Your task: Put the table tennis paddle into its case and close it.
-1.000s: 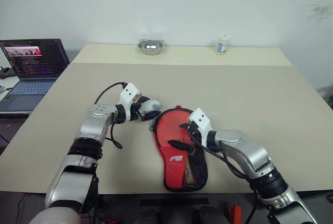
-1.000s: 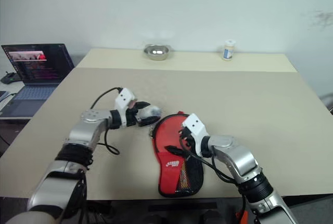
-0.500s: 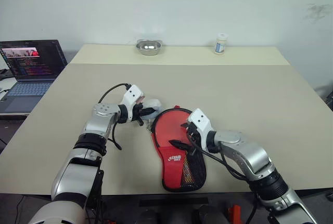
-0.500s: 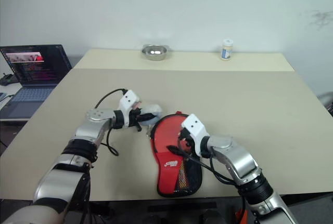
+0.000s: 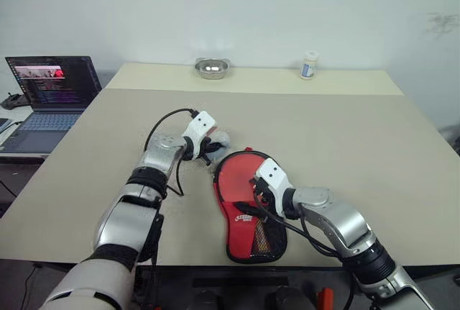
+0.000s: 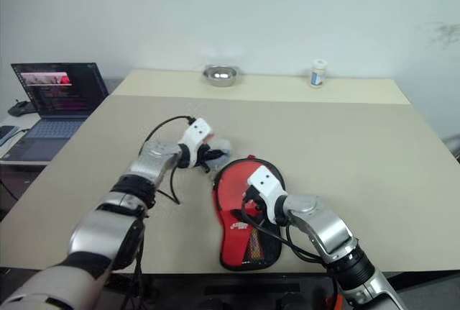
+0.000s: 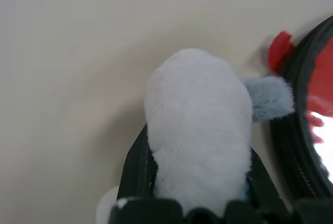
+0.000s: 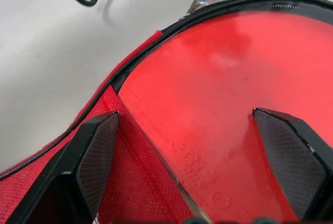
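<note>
Left gripper (image 5: 210,147) is still holding a pale fluffy tuft (image 7: 200,125) beside the top edge of the case (image 5: 267,247); I judge the tuft to be the zip pull. Right gripper (image 8: 187,146) stays wide open and empty over the paddle (image 5: 237,184), which lies red face up inside the open case near the table's (image 5: 345,123) front edge. That grip suggests closing comes next.
</note>
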You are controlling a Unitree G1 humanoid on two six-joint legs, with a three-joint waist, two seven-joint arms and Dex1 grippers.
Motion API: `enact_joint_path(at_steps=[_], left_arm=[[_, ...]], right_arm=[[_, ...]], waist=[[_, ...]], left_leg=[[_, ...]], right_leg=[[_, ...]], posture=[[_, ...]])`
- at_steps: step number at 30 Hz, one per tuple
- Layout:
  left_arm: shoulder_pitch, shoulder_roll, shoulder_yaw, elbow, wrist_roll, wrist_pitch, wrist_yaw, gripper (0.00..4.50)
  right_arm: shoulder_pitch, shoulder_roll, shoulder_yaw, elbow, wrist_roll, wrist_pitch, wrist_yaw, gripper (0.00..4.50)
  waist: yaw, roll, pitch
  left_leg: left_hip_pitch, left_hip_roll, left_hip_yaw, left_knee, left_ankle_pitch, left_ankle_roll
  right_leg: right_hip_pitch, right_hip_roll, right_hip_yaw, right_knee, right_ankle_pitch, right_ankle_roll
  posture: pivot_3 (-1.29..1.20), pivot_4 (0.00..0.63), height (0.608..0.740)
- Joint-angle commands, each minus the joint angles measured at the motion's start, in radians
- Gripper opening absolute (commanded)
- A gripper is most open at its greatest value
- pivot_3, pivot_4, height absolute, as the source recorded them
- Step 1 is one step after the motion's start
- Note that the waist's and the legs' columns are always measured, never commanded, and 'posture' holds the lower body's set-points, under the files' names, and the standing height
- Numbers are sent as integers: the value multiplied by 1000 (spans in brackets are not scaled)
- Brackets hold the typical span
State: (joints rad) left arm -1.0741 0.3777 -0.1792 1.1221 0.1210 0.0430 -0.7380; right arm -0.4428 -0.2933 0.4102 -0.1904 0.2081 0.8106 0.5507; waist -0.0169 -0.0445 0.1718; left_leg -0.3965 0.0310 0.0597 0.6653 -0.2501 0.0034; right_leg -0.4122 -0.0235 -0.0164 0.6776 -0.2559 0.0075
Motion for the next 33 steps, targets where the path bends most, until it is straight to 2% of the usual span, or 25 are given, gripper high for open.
enact_joint_path(at_steps=[1,8,13,20,27,33], left_arm=[[-105,-53,-28,120,77,-86,157,573],[-227,-171,-82,214,197,-189,326,549],[-262,-252,-119,232,265,-264,366,548],[-333,-434,-193,244,364,-348,437,548],[-372,-570,-179,243,364,-397,394,548],[-347,-634,-139,232,312,-434,252,548]], right_arm=[[47,-19,23,52,-12,63,6,4500],[76,-39,33,30,-12,95,19,4500],[97,-50,34,-2,-4,123,24,4500],[123,-51,42,-47,-1,160,14,4500],[137,-34,34,-58,-2,173,-9,4500],[140,-30,23,-56,-2,171,-20,4500]], waist=[[11,-1,-1],[15,-1,-2],[16,-1,-2],[23,-1,-2],[19,0,-2],[18,2,-3]], left_leg=[[1,0,-1,0,0,0],[-1,0,-1,0,0,0],[-3,0,0,-2,0,0],[-5,-1,-2,-3,0,0],[-6,-2,0,-3,-2,3],[-6,-2,-1,-3,-2,3]], right_leg=[[2,-1,-1,-1,0,0],[2,-1,-1,-4,0,1],[0,-1,-1,-7,0,1],[2,0,-4,-14,2,3],[2,0,-2,-18,3,5],[2,0,-2,-18,3,5]], posture=[[0,150,740],[0,150,740],[0,150,740],[0,150,740],[0,150,740],[0,150,740]])
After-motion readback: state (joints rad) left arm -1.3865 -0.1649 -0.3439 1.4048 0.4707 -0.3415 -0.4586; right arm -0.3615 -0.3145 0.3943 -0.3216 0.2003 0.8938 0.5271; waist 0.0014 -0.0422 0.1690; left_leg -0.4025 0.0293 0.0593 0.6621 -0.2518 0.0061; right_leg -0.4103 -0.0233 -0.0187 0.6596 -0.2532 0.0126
